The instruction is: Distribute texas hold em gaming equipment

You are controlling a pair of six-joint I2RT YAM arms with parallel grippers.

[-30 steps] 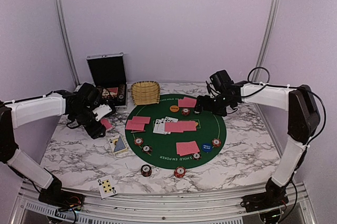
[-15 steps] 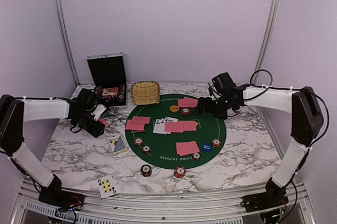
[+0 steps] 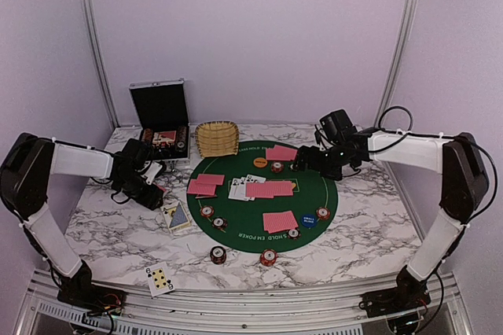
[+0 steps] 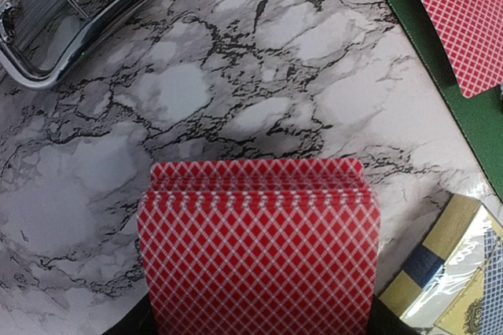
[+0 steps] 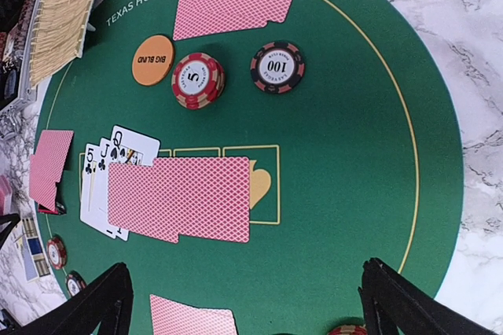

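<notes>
My left gripper [image 3: 148,184] is shut on a deck of red-backed playing cards [image 4: 259,241], held low over the marble left of the round green poker mat [image 3: 318,193]. My right gripper [image 5: 247,303] hangs open above the mat's far right part, with nothing between its fingers [image 5: 94,303]. On the mat lie several face-down red cards [image 5: 181,197] partly covering face-up cards [image 5: 98,174]. There are also an orange "big blind" disc [image 5: 152,59], a red chip stack [image 5: 198,80], a black 100 chip [image 5: 277,67] and a blue disc [image 3: 308,220].
An open black case with silver edges [image 3: 159,115] and a wicker basket [image 3: 217,138] stand at the back. A card box [image 3: 177,215] lies just left of the mat. Two chips [image 3: 218,255] [image 3: 269,257] and one face-up card [image 3: 159,278] lie near the front edge.
My left gripper has carried the deck down and a little right, closer to the marble by the card box. My right gripper has drifted slightly over the mat, still open.
</notes>
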